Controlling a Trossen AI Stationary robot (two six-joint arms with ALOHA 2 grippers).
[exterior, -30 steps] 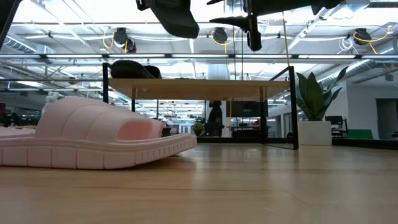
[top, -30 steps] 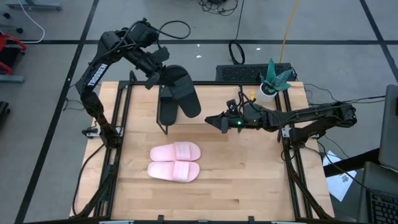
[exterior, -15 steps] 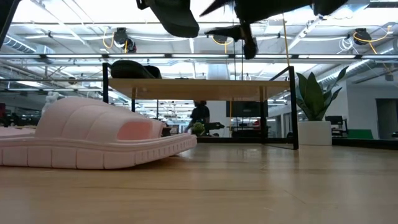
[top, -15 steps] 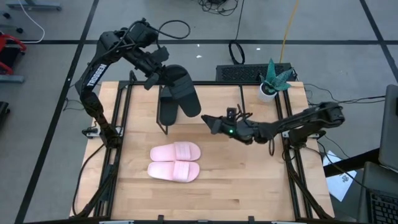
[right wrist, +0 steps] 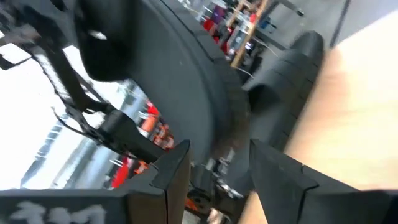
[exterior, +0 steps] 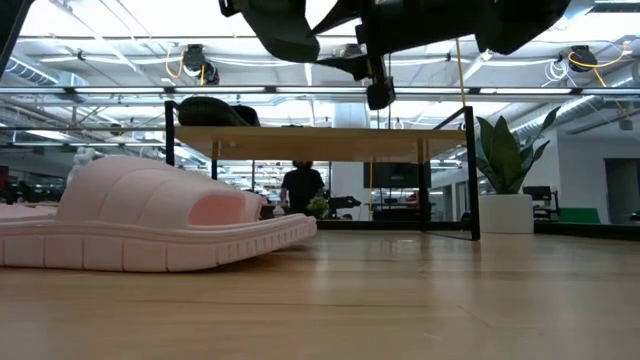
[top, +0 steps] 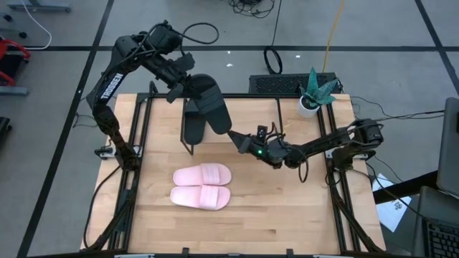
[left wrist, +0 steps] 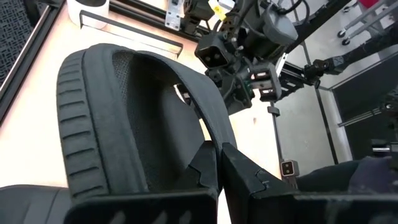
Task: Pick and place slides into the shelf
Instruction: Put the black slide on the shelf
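Note:
My left gripper (top: 181, 84) is raised over the table's far left part, shut on a matte black slide (top: 209, 106) that hangs tilted above the shelf (exterior: 320, 142). A second black slide (exterior: 215, 110) lies on the shelf's top board. Two pale pink slides (top: 203, 174) (top: 201, 196) lie side by side, soles down, on the tabletop nearer me. My right gripper (top: 234, 136) is open and reaches in from the right, up to the held slide's lower end (right wrist: 205, 93). I cannot tell whether it touches that end. My left gripper pinches the black slide's wide strap at its side edge (left wrist: 211, 134) between its two fingers (left wrist: 245, 177). The slide is lifted clear and hangs tilted, its free end lower and pointing toward the table's right.
A potted plant (top: 313, 93) stands at the far right corner, and a keyboard (top: 287, 82) lies beyond the far edge. Black frame rails (top: 136, 143) run along both table sides. A person (exterior: 300, 187) stands in the room behind the shelf.
My right gripper has stretched toward the table's left, from beside the shelf's middle up to the held black slide's lower end. My left gripper and the slides have kept still.

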